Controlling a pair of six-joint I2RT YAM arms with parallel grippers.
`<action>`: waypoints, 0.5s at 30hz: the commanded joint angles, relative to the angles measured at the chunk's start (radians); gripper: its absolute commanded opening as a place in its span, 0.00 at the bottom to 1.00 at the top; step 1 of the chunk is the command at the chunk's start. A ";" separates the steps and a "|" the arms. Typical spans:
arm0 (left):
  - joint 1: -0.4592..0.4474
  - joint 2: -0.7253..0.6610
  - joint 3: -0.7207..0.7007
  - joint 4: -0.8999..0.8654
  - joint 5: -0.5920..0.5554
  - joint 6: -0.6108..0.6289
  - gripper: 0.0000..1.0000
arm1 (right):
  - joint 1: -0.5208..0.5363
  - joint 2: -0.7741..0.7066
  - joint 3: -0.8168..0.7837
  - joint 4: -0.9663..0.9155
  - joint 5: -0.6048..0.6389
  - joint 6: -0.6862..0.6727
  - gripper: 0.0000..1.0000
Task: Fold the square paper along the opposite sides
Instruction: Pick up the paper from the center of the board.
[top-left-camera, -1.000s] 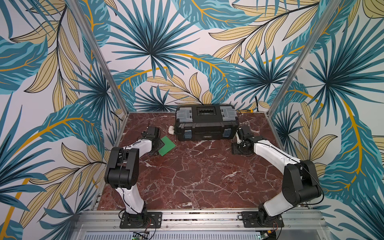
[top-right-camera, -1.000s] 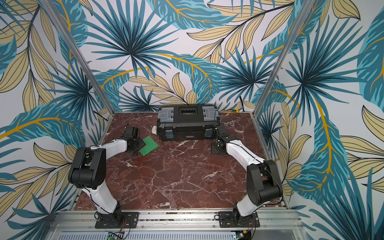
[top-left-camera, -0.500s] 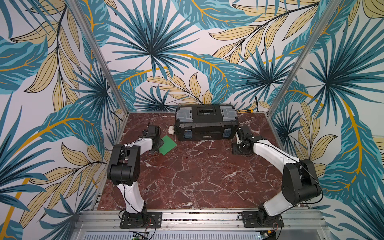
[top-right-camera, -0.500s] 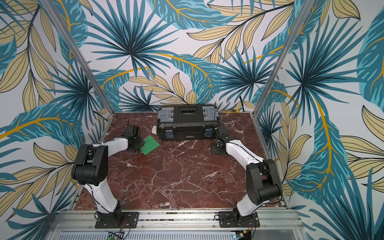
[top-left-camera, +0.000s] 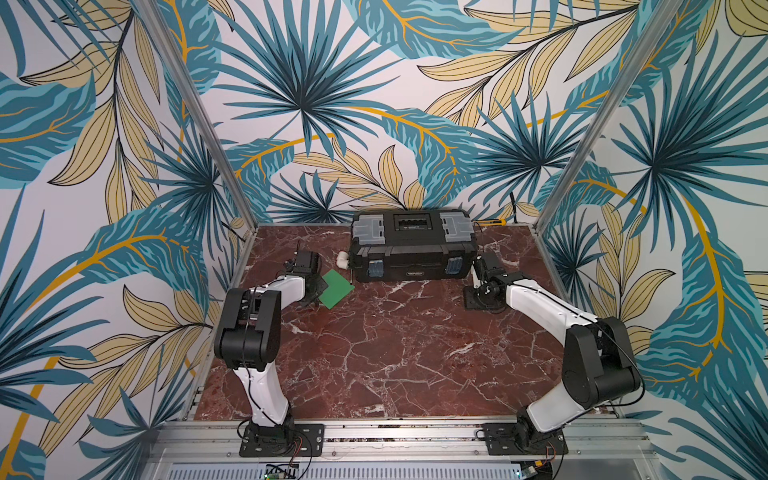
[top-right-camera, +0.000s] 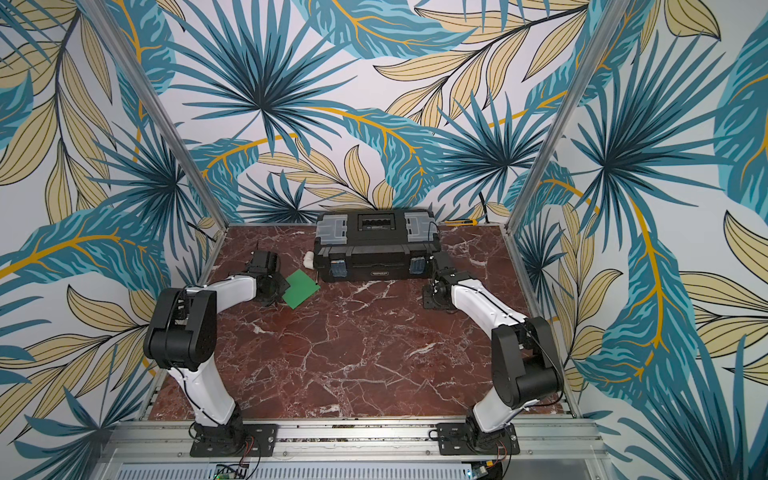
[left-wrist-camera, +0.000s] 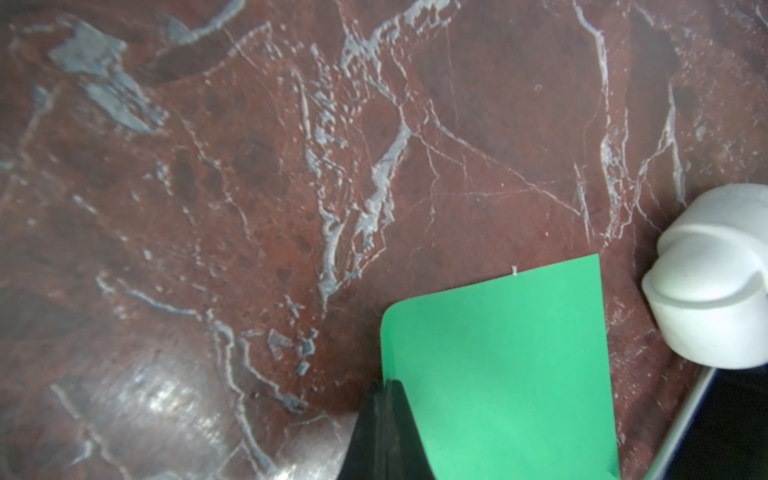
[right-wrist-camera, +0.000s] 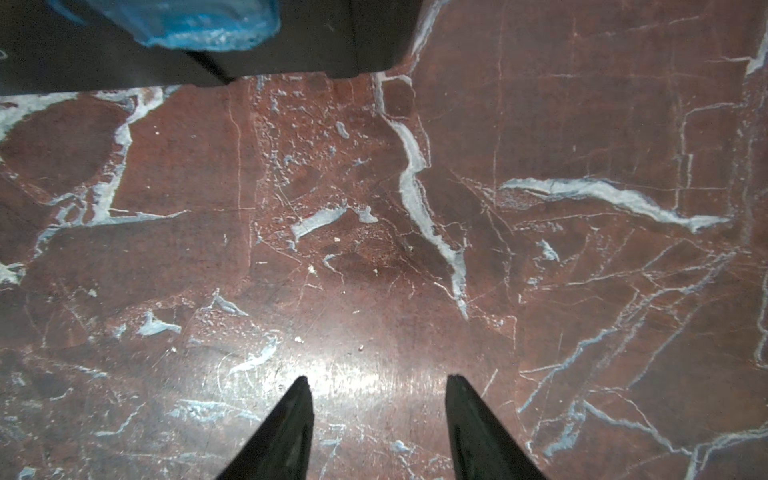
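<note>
Your left end effector (left-wrist-camera: 385, 386) is now pinching the edge of the square paper (left-wrist-camera: 498, 374) nearest that arm. Its jaws, apart a second ago, are closing fully on the sheet. The paper is lying on the worktop (top-left-camera: 395, 340), on the left, just beside the black toolbox (top-left-camera: 411, 245) and a white fitting (left-wrist-camera: 715, 282), and no crease is showing yet. Your right end effector (right-wrist-camera: 378, 390) is hanging part open over bare marble by the toolbox's other end, holding nothing. Judgement: the grasp is being secured, so carrying this edge across to the opposite side is likely coming next.
</note>
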 joint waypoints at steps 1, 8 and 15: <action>0.003 -0.086 -0.030 -0.005 -0.019 0.027 0.00 | 0.006 -0.036 -0.015 0.010 -0.017 0.003 0.56; -0.092 -0.413 -0.010 -0.131 -0.126 0.221 0.00 | 0.010 -0.265 -0.080 0.103 -0.249 -0.047 0.59; -0.182 -0.712 0.073 -0.286 -0.003 0.379 0.00 | 0.011 -0.449 -0.109 0.253 -0.749 -0.061 0.67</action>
